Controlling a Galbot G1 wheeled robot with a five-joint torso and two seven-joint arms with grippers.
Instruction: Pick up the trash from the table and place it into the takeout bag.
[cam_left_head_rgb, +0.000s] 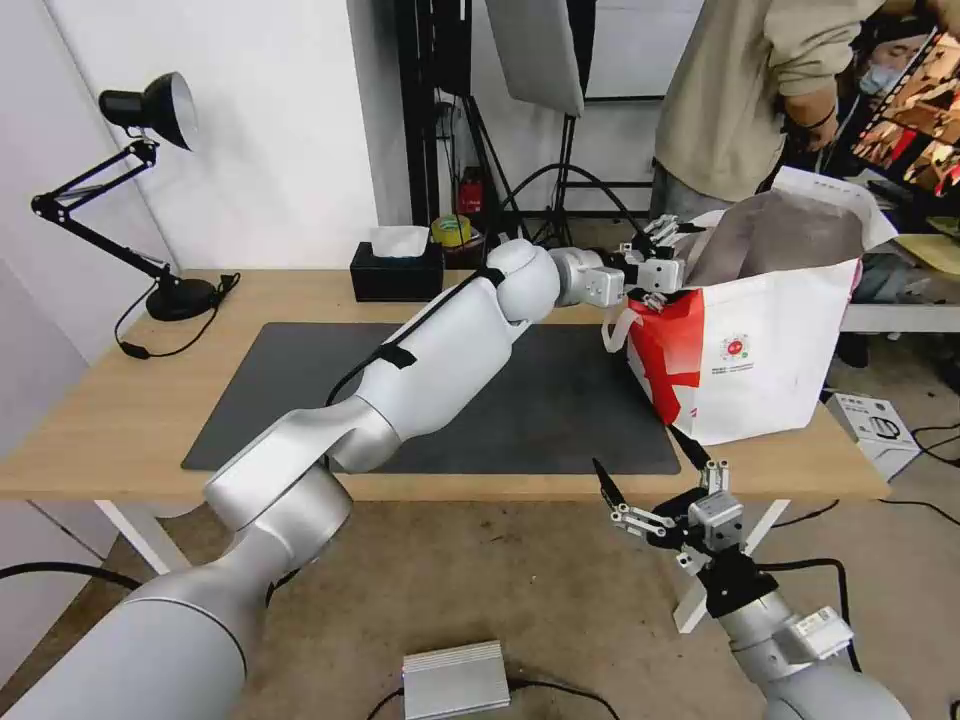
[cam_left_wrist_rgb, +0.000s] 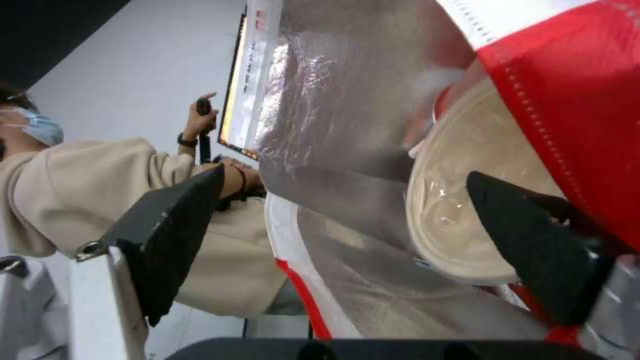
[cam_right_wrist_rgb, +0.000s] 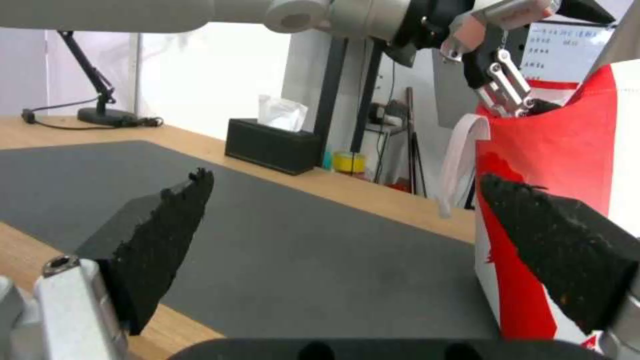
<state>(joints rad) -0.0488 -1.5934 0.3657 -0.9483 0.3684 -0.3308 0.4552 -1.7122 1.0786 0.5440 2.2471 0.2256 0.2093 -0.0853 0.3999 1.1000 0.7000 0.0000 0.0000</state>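
Hovering left tool (cam_left_head_rgb: 668, 262) over bag rim (cam_left_head_rgb: 770, 275)

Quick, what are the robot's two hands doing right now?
Left gripper: open, empty, at the takeout bag's mouth.
Right gripper: open, empty, in front of the table's edge.

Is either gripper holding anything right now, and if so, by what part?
Nothing is held. The left gripper is open at the mouth of the red-and-white insulated takeout bag, with a tan paper bowl lying inside. The right gripper hangs open in front of the table edge.
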